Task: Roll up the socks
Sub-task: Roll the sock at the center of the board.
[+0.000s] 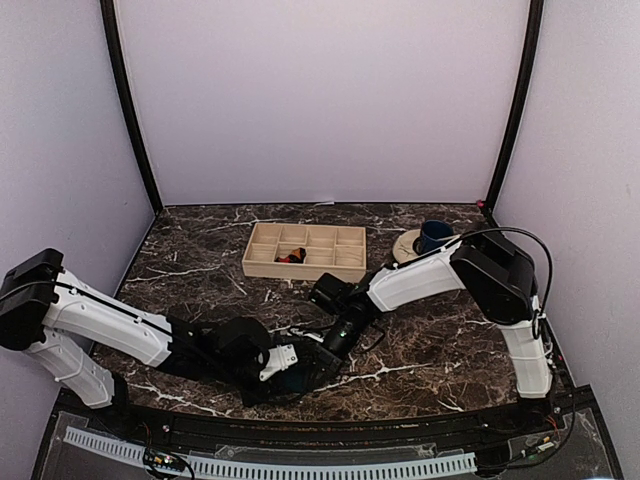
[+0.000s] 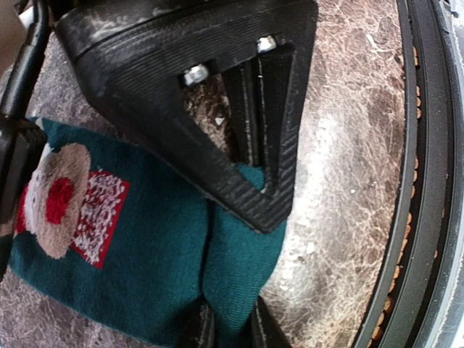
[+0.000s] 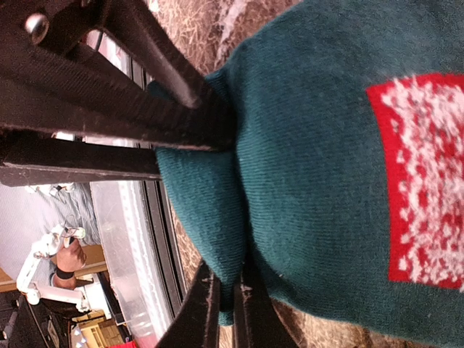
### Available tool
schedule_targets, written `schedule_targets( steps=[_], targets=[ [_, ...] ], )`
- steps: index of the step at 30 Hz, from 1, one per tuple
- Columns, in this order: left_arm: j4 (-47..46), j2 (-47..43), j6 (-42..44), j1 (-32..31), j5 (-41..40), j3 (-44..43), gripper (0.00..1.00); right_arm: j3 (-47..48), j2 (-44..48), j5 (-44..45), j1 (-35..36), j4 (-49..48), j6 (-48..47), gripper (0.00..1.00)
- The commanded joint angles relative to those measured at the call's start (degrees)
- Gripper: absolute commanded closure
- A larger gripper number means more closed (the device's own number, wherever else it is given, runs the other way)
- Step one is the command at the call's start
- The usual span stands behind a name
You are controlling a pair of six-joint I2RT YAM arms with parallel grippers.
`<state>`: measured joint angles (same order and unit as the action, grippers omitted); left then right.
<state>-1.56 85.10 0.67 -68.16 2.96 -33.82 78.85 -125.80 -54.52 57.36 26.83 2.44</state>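
Teal Santa sock point(image 3: 326, 145), folded, pinched by closed right hand point(image 1: 332, 350); left hand point(image 1: 300, 362) unclear.

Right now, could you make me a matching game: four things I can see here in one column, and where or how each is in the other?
1 green sock
2 wooden tray
3 blue cup
4 right gripper

A far middle of the table
B clamped shut on cloth
C near edge, front centre
D far right corner

Pairs: 1-C, 2-A, 3-D, 4-B
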Motion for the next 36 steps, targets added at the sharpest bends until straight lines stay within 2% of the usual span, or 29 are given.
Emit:
schedule_targets(
  steps=[1,6,13,25,36],
  targets=[
    [3.07,1.07,-0.45,-0.24,2.98,-1.95,0.84,-0.72,0.44,1.41,-0.62,-1.08,0.12,0.92],
    [4.64,2.59,-1.79,1.85,6.73,-3.04,0.86,-3.52,2.12,1.34,-0.98,-3.84,1.25,0.83],
    [5.84,1.79,-3.27,5.79,12.27,-3.18,0.86,-7.4,4.42,0.82,-2.02,-8.76,3.83,0.79],
    [8.79,5.35,-3.2,11.65,25.57,-6.19,0.86,-14.93,9.41,1.7,-4.75,-20.26,9.98,0.78],
    [14.05,11.05,-1.5,18.02,40.6,-11.35,0.87,-22.93,16.93,11.82,-4.9,-28.98,11.43,0.78]
  ],
)
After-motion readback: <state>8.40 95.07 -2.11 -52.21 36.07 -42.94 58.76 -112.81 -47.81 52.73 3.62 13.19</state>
